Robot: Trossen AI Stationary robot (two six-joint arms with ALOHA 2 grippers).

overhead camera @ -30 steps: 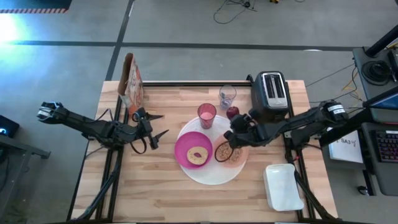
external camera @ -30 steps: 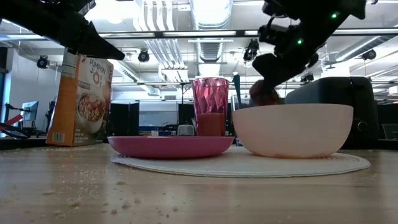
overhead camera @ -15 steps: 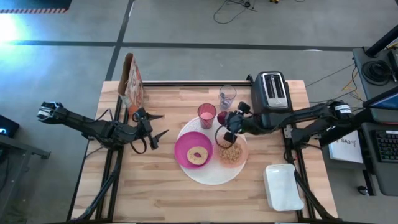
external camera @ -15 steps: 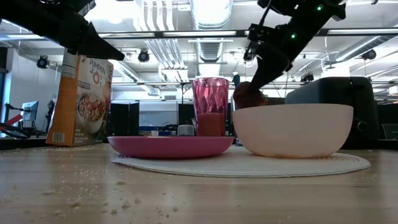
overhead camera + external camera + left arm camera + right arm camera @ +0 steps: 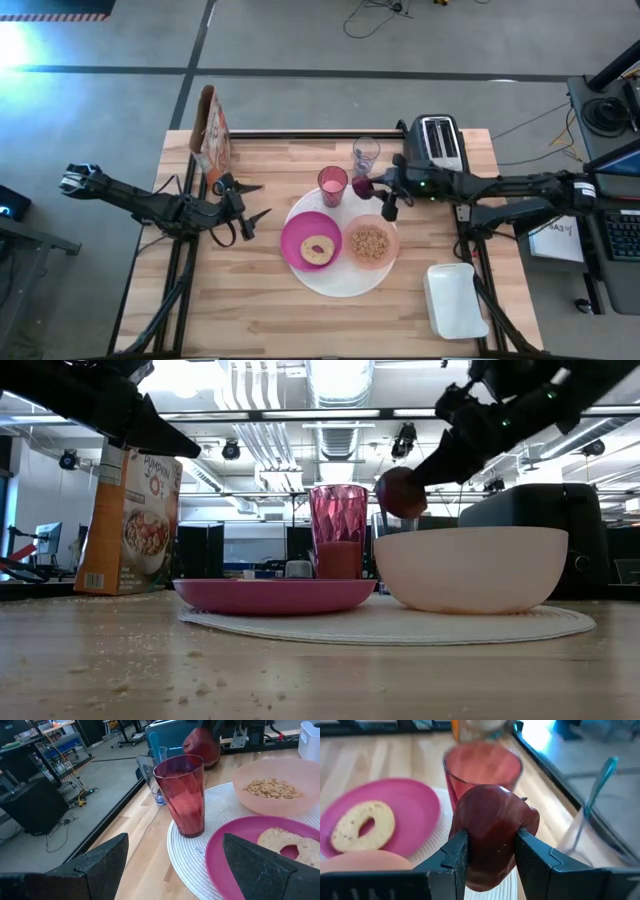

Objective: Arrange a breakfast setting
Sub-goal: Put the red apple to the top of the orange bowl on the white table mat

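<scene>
At the left part of the wooden table (image 5: 250, 310) a cereal box (image 5: 211, 131) stands upright near the back edge. Just in front of it the left end effector (image 5: 253, 201) hangs over the table with its fingers apart and nothing between them; it points toward the middle.

In the middle lies the large white round plate (image 5: 335, 283). On its left part sits the magenta plate (image 5: 296, 240), and the ring-shaped bagel (image 5: 319, 249) lies on this magenta plate. On the right part of the white plate stands the peach-orange bowl (image 5: 372, 244), which has round cereal pieces (image 5: 371, 241) inside. The pink translucent cup (image 5: 332, 185) stands upright at the back rim of the white plate, behind the magenta plate. A clear glass (image 5: 365, 155) with a blue utensil in it stands farther back, apart from the white plate.

The right end effector (image 5: 367, 187) is clamped on the dark red apple (image 5: 362, 186), with one finger on each side of the fruit. In the low view the apple (image 5: 400, 492) is in the air, above the rim of the bowl (image 5: 470, 568) and to the right of the cup (image 5: 339, 531); it touches neither. From above, the apple is between the cup and the bowl, just behind the bowl.

To the right, a black toaster (image 5: 434, 146) stands at the back of the table. A white rectangular container (image 5: 455, 299) lies at the front right corner.
</scene>
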